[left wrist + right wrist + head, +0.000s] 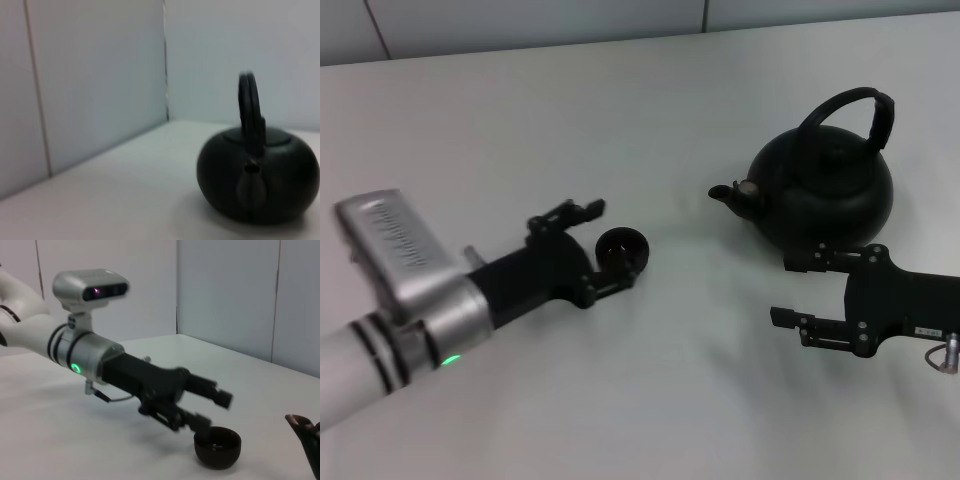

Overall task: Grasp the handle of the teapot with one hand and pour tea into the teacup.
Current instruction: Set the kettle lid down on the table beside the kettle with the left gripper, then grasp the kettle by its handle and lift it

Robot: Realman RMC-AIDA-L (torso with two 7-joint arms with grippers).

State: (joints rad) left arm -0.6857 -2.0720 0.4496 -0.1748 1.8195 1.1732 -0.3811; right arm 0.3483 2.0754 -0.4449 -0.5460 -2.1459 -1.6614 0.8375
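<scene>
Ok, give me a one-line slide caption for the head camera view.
Left gripper open just above the teacup; right gripper open just before the teapot on the white table.

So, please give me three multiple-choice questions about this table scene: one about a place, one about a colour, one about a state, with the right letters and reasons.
1. Where is the teacup?
A. At the left gripper, just below its fingers
B. Under the teapot
C. Beside the right gripper

2. What colour is the teapot?
A. White
B. Black
C. Red

3. How are the right gripper's fingers?
A. Shut on the handle
B. Shut on the teacup
C. Open, holding nothing

Answers:
1 A: the head view shows the cup just below the left fingers.
2 B: body and handle are matte black.
3 C: the fingers are spread beside the teapot, clear of the handle.
</scene>
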